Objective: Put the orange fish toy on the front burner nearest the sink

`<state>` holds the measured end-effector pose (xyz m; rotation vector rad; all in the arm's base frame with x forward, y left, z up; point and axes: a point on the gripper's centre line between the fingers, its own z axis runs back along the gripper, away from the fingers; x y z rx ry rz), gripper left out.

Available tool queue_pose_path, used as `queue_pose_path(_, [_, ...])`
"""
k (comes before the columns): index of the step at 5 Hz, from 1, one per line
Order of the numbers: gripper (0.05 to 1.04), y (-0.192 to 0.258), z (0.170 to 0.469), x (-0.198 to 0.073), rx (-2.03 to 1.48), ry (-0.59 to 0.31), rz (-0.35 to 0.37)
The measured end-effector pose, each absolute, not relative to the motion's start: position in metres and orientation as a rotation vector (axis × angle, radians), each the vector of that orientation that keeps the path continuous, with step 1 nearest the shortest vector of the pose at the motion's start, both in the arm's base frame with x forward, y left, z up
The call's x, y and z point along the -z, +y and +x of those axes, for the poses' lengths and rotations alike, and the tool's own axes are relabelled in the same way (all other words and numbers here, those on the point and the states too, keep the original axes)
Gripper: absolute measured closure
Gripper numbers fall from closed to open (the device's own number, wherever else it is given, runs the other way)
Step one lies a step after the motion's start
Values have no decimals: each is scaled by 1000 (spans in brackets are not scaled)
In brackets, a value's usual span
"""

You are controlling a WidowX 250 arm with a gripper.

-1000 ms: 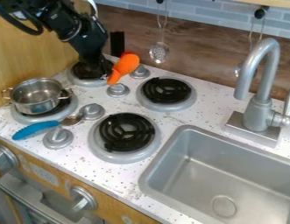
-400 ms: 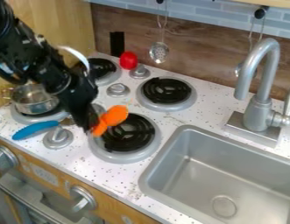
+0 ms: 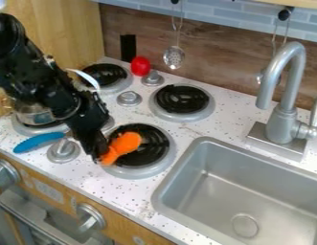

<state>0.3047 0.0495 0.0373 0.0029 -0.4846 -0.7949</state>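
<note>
Gripping the narrow end of an orange toy (image 3: 129, 142), the pincer (image 3: 102, 155) is closed in around it, at the left front edge of the central burner (image 3: 165, 155). The toy slants up from the fingertips, its rounded end over the central burner's black coil. Just left of that burner stands a grey knob (image 3: 63, 151), and farther left lies a spoon with a blue handle (image 3: 38, 142). The metal pot (image 3: 34, 114), partly hidden by the arm, is left of and behind the central burner. Behind the central burner are a second knob (image 3: 129, 98) and, to the right, a rear burner (image 3: 182, 102). Farther behind it sit a third knob (image 3: 152, 79) and a red object (image 3: 140, 66), side by side. A slotted utensil (image 3: 174, 57) hangs on the wall beyond. Right of the central burner is the sink (image 3: 250, 191), with the faucet (image 3: 285, 103) to its rear.
</note>
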Motion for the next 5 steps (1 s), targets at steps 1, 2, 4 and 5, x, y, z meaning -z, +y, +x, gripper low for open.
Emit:
queue_pose_path(1, [996,47,320,-36,789,-509,-13])
queue_pose_path(2, [971,46,331,-37,781,-527,-39])
queue_pose_path(4, [482,48,336,-41,788,-510,-43])
queue_pose_path(5, [180,47,333,-62,812,-526,-25])
